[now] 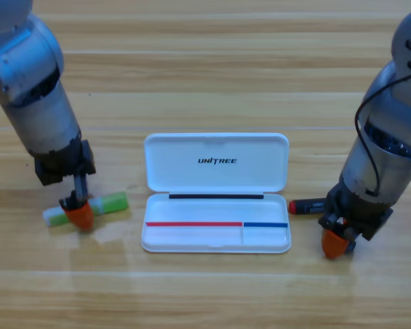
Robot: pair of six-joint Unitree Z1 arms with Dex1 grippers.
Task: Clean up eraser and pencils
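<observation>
The light green pencil [108,203] lies flat on the table left of the open white case [216,241]. My left gripper [79,215] points down onto the middle of it and covers that part. The red pencil [305,205] lies just right of the case, and its right end is hidden under my right arm. My right gripper [335,242] is low over the table, right of the case and in front of the red pencil. The eraser is out of view.
The case's lid [216,162] lies folded back flat behind its tray. The two grey arms come down at the picture's left and right sides, one on each side of the case.
</observation>
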